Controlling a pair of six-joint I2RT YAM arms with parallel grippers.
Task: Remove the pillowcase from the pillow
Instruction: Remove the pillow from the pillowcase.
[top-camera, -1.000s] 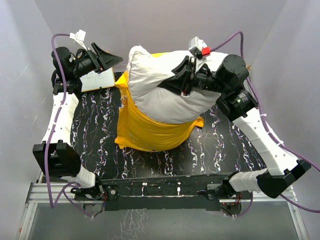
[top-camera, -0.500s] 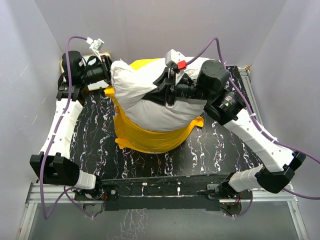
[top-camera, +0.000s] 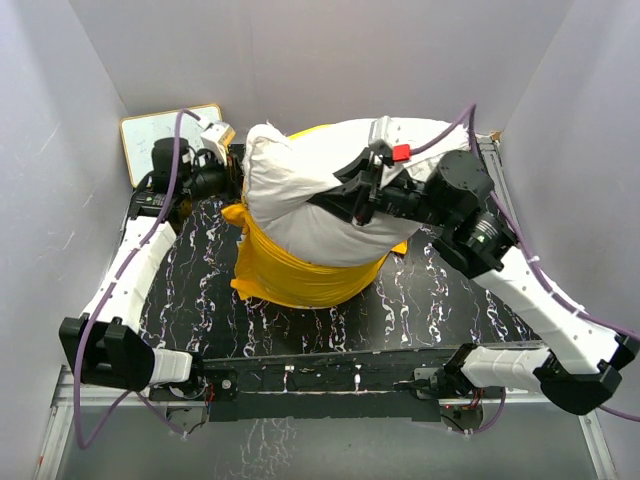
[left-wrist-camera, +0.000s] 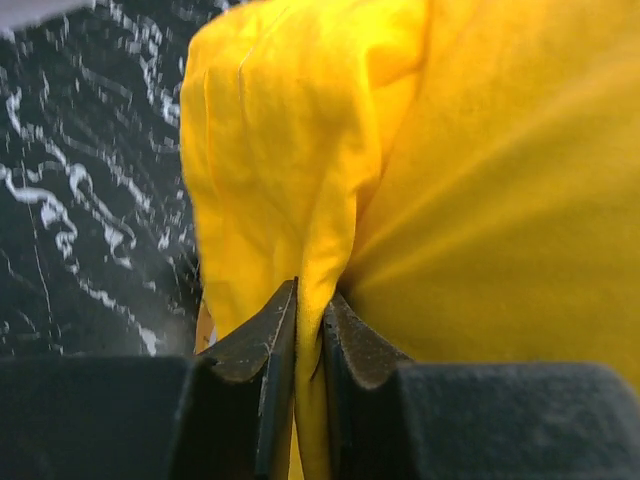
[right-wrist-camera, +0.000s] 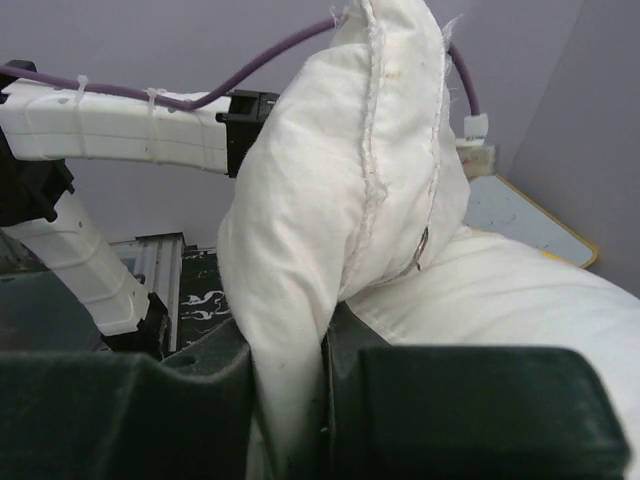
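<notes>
The plump white pillow (top-camera: 300, 190) is held up over the middle of the table, its lower half still inside the bright yellow pillowcase (top-camera: 300, 275), which bunches on the dark marbled table (top-camera: 190, 290). My right gripper (top-camera: 350, 195) is shut on a seamed corner of the pillow (right-wrist-camera: 340, 200), the white cloth pinched between its jaws (right-wrist-camera: 290, 345). My left gripper (top-camera: 235, 178) is at the pillowcase's upper left edge. In the left wrist view it (left-wrist-camera: 312, 300) is shut on a narrow fold of the yellow pillowcase (left-wrist-camera: 480, 180).
A white-faced board (top-camera: 160, 135) with a yellow rim leans at the back left corner, also seen behind the pillow in the right wrist view (right-wrist-camera: 520, 215). Grey walls close in on three sides. The left arm's white link (right-wrist-camera: 110, 125) is to the left of the pillow.
My left arm came down at the pillowcase's edge and closed on a fold of it. The right arm shifted the held pillow left, then back right.
</notes>
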